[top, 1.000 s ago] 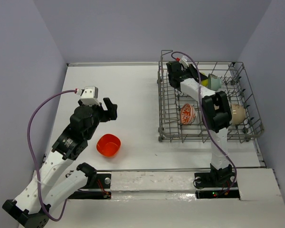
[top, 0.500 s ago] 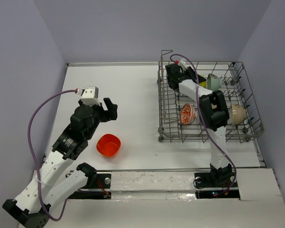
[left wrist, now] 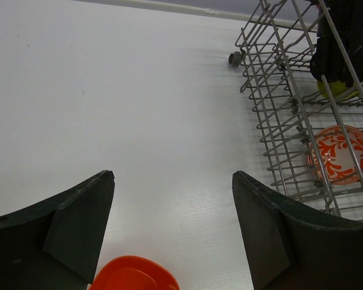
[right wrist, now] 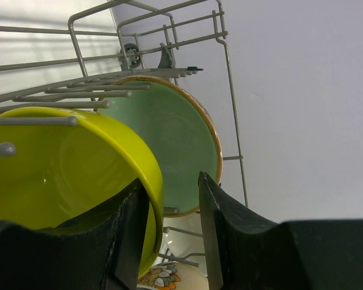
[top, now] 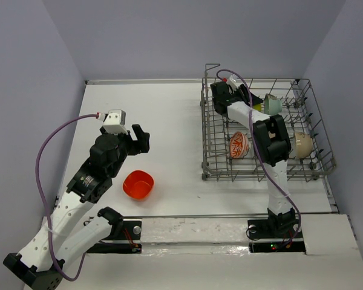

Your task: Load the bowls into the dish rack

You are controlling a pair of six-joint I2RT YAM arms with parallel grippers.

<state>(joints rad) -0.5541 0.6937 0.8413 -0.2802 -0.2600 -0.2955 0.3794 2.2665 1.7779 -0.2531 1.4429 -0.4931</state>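
The dish rack [top: 206,139] stands at the right, its wires also in the left wrist view [left wrist: 272,90]. In it are a lime-yellow bowl [right wrist: 66,163], a pale teal bowl [right wrist: 169,145] to the right of it, a cream bowl [top: 302,144] and a white bowl with red patterning [top: 239,145]. My right gripper [right wrist: 171,180] is open astride the lime-yellow bowl's rim, one finger inside against the wall, the other clear of it. An orange-red bowl [top: 138,184] sits on the table. My left gripper [left wrist: 173,175] hangs open just beyond it, holding nothing.
The white table ends at a back wall and side walls. The rack's tall wire sides [right wrist: 230,78] and upright tines surround my right gripper. Both arm bases stand at the near edge.
My right gripper's jaws have parted off the lime-yellow bowl's rim, and the wrist has shifted slightly inside the rack. The left arm and the orange-red bowl have not moved.
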